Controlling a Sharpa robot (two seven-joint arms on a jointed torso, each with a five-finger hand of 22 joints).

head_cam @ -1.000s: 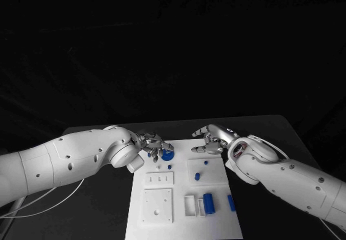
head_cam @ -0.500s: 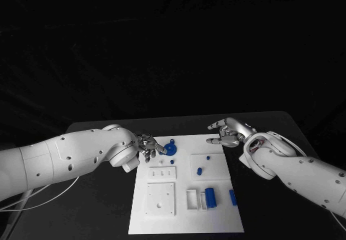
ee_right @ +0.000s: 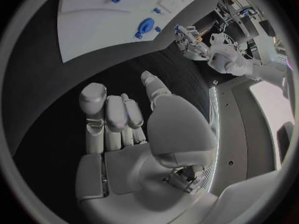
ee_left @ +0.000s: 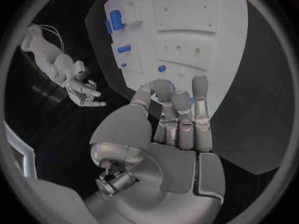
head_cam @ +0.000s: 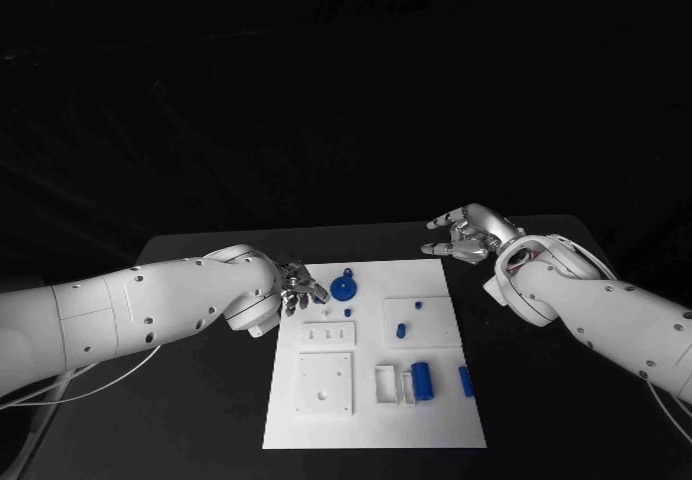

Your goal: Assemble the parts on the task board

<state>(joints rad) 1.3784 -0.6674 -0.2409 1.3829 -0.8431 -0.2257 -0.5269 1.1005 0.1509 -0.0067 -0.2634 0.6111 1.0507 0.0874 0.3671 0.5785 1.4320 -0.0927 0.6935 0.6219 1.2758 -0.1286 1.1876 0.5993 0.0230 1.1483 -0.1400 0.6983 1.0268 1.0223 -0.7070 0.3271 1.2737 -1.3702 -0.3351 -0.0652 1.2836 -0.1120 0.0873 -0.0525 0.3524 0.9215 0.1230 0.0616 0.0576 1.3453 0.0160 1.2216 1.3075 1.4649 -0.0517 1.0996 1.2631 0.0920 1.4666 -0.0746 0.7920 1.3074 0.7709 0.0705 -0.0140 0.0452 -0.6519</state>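
The white task board lies mid-table. A round blue disc sits near its far left corner, also seen in the right wrist view. My left hand hovers at the board's left edge just beside the disc, fingers curled and holding a small blue piece. My right hand is over the black table beyond the board's far right corner, fingers loosely bent and holding nothing. Small blue pegs stand mid-board, and a larger blue block sits in a slot near the front.
A slim blue piece lies by the board's right edge. White raised plates take up the board's front left. The black table surrounds the board. A white cable trails at the left.
My right hand has drawn back from the board's far edge, out past its right corner. My left hand has come off the blue disc and moved slightly left. The camera view has shifted.
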